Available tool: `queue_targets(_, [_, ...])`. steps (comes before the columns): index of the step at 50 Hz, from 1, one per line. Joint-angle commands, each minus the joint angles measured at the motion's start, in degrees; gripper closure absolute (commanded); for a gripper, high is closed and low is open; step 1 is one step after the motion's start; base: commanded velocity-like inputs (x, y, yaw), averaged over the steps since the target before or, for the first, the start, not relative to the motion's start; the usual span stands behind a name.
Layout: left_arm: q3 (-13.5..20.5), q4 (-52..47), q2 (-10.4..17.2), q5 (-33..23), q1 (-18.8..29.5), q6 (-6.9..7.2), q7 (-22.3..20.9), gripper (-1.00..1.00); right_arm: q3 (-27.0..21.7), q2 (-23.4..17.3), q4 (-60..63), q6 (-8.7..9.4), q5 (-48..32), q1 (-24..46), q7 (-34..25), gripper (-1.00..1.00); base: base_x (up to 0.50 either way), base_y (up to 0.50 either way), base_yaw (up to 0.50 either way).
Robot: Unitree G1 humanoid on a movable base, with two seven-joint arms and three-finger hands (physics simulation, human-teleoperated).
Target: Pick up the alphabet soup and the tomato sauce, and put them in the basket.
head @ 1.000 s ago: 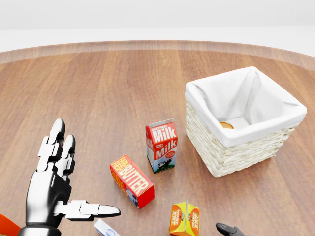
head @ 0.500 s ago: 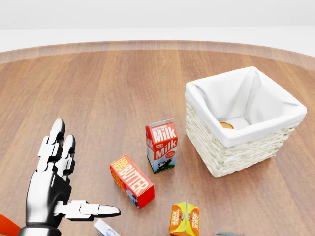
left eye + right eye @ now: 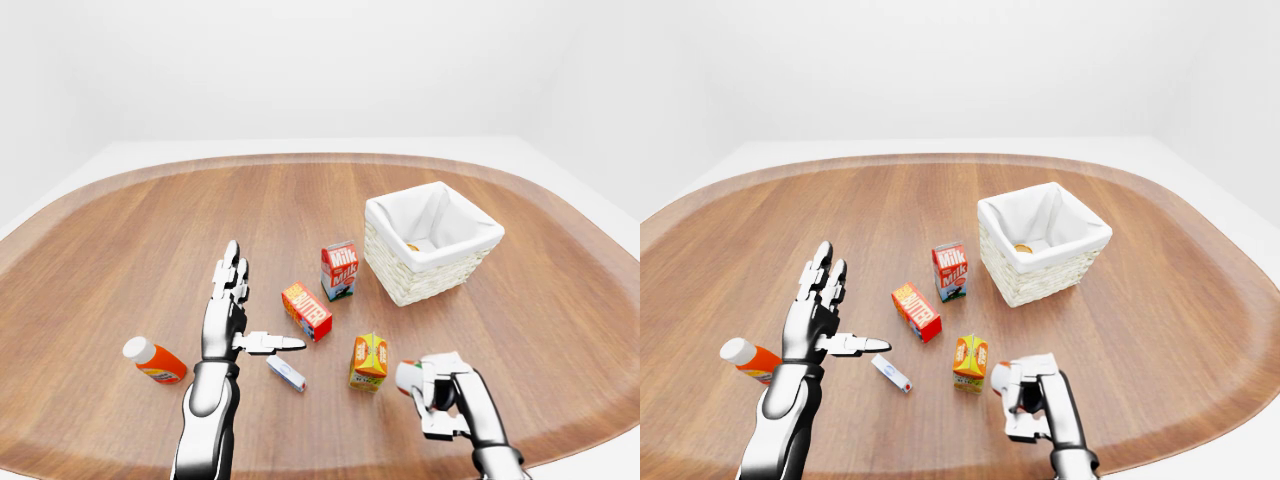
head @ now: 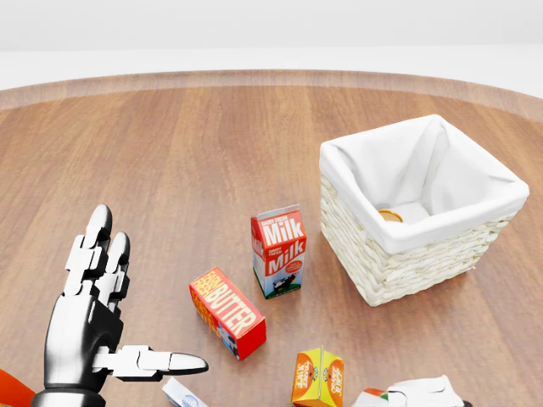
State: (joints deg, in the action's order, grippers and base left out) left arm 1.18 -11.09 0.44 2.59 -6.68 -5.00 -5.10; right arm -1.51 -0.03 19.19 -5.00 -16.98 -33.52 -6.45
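Left-eye view: right hand (image 3: 443,392) clenched round can (image 3: 406,376), near right of tabletop (image 3: 120,240). Rigid, slick, probably hefty; grip mid-body. Left hand (image 3: 228,318) splayed, empty. Basket (image 3: 432,243) far right.

— What do you count on the tabletop (image 3: 120,230)?

— I count one basket (image 3: 432,242), one milk carton (image 3: 339,270), one butter box (image 3: 307,311), one juice carton (image 3: 369,361) and one bottle (image 3: 154,361).

— Cans?

— I count two cans: one in the basket (image 4: 390,216), one by the juice carton (image 3: 407,377).
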Motion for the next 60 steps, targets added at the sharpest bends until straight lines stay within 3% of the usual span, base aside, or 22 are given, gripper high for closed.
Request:
queue_targets(1, [0.26, 0.06, -0.07, 0.37, 0.2, 0.0, 0.04, -1.0, -1.39, 1.46, 6.57, 0.0, 1.11, -2.36, -2.04, 1.0, 0.0, 0.0, 0.0])
queue_targets(31, [0.26, 0.06, -0.07, 0.37, 0.2, 0.0, 0.04, -1.0, -4.24, 5.53, 16.94, 0.0, 1.48, -5.1, -7.72, 1.0, 0.0, 0.0, 0.0])
queue_targets(48, [0.26, 0.05, -0.07, 0.37, 0.2, 0.0, 0.05, -1.0, -4.11, 6.65, 20.81, 0.0, -6.61, -5.43, -3.64, 1.0, 0.0, 0.0, 0.0])
queue_targets(60, [0.26, 0.06, -0.07, 0.37, 0.2, 0.0, 0.04, -1.0, -0.59, 5.19, 23.1, 0.0, -10.19, -3.82, -1.05, 1.0, 0.0, 0.0, 0.0])
